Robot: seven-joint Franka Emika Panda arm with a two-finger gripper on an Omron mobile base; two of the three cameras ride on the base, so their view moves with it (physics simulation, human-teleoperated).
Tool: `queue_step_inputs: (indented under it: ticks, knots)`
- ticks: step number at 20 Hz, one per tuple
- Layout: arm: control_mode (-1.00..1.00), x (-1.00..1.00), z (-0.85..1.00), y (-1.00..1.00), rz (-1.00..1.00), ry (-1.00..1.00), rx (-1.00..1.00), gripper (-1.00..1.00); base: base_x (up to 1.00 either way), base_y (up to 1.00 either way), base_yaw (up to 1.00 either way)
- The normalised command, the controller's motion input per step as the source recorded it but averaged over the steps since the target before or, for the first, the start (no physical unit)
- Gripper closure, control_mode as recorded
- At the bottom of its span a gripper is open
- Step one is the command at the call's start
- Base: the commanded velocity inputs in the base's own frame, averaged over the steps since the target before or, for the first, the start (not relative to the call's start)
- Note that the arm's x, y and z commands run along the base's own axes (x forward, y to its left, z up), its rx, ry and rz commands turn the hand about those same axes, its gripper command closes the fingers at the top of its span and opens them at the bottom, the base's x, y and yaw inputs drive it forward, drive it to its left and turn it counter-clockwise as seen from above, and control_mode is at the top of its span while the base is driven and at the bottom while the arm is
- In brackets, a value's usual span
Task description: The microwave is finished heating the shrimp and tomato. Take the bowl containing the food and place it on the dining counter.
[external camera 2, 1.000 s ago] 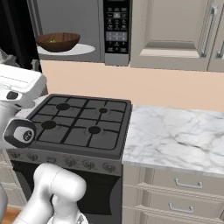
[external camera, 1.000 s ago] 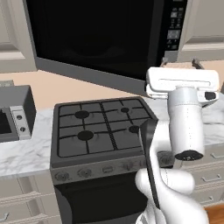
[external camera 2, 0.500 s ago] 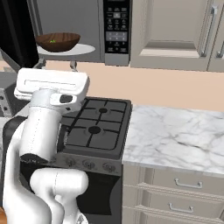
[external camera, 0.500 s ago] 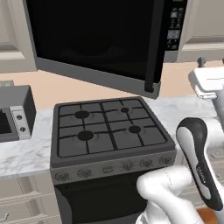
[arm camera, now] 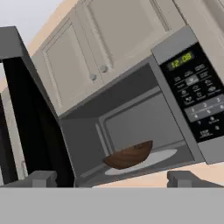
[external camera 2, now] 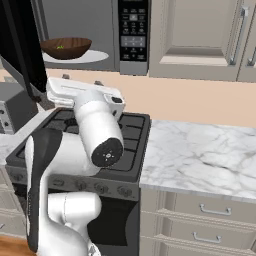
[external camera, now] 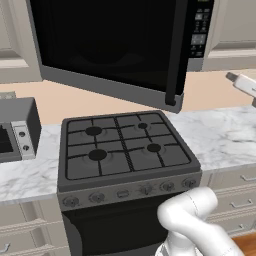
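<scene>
gripper: fingers spread wide, holding nothing, well short of the microwave | stove: under the arm | microwave: door swung open | bowl: inside on the white turntable plate, untouched

Hand raised, level – fingers spread wide (nothing held).

Glossy white rounded arm with dark joint caps.
</scene>
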Motion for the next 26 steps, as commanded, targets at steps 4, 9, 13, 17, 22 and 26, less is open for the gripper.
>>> queue_step_inputs:
  ticks: [4,9,13,17,22,26]
  knots:
    - [-1.00,0.02,-0.01,0.05,0.06,0.16,0.07,-1.00,0.00,0.00,0.00]
    - [-1.00,0.51,0.38,0.09,0.00,0.85,-0.15,-1.00,0.00,0.00,0.00]
    - [-1.00,0.42,0.11,0.00,0.02,0.68,-0.15,-1.00,0.00,0.00,0.00]
    - [-1.00,0.12,-0.24,0.00,0.01,0.16,0.00,-1.00,0.00,0.00,0.00]
    - [-1.00,0.56,-0.88,0.00,0.00,0.08,0.21,-1.00,0.00,0.00,0.00]
    - [-1.00,0.18,-0.12,0.16,-0.03,0.16,0.33,-1.00,0.00,0.00,0.00]
